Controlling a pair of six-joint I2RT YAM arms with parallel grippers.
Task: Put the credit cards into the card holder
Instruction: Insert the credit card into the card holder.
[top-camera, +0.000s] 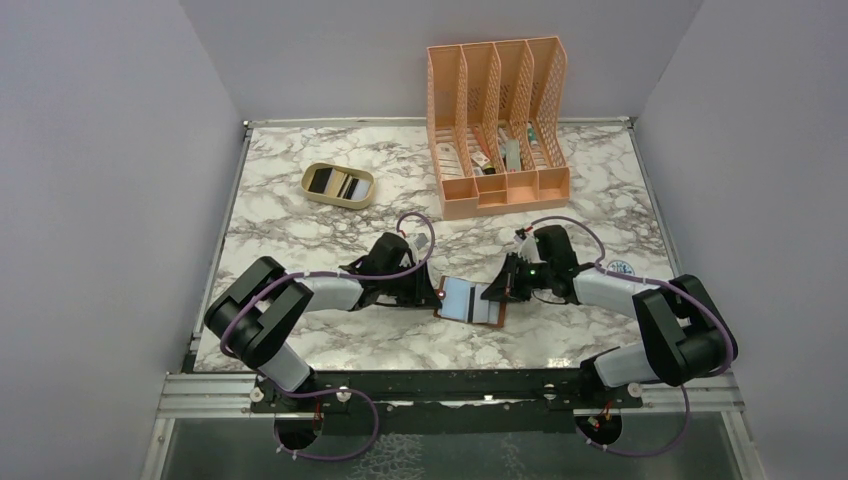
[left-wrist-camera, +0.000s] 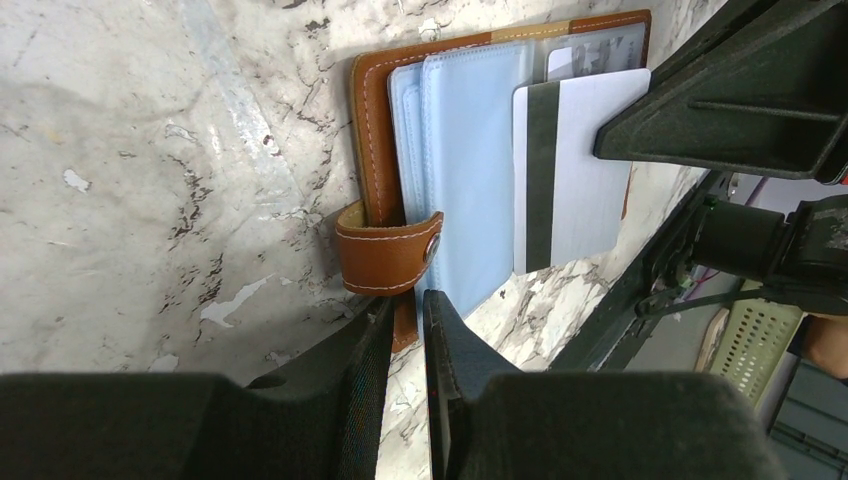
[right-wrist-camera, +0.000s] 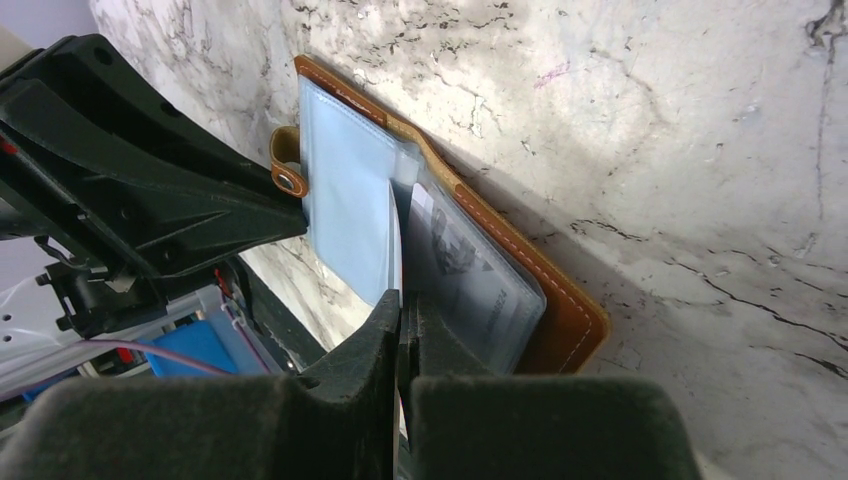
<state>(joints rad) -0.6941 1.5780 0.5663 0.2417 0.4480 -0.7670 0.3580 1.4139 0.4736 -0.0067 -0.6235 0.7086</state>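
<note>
We find the right gripper (right-wrist-camera: 402, 300) closed flat on one card (left-wrist-camera: 575, 170) — white with a dark stripe, seen edge-on at the centre of the right wrist view. The card overlaps the clear sleeves (left-wrist-camera: 470, 150) of the open wallet (left-wrist-camera: 372, 130). The wallet lies on the marble table (left-wrist-camera: 150, 150) in the middle of the overhead frame, between the two arms. We cannot tell whether the card's leading edge has entered a pocket mouth.

The left gripper (left-wrist-camera: 408, 312), at the bottom centre of its own view, stands nearly closed with the wallet's brown leather edge between its fingers, just below the snap tab (left-wrist-camera: 388, 255). We judge this to be a pinch that anchors the wallet.

We expect the following faults from this position:

- Missed pocket. The sleeves are thin and glossy. If the card meets one off-angle, it may ride over the top or slip between two sleeves rather than into one.
- Buckled sleeve. If we push while the edge is caught on a seam, the plastic would fold and the card would jam.
- Wallet shift. The left pinch holds only a narrow strip of leather, so a firm push could swing the wallet on the smooth marble or pull it free.
- Contact between arms. Both grippers work close together over the wallet, so a long insertion stroke could bring them together.

The other cards (top-camera: 340, 185) sit in the beige tray (top-camera: 307, 182) at the upper left of the overhead frame, well apart from the wallet — any fault here delays those too.
</note>
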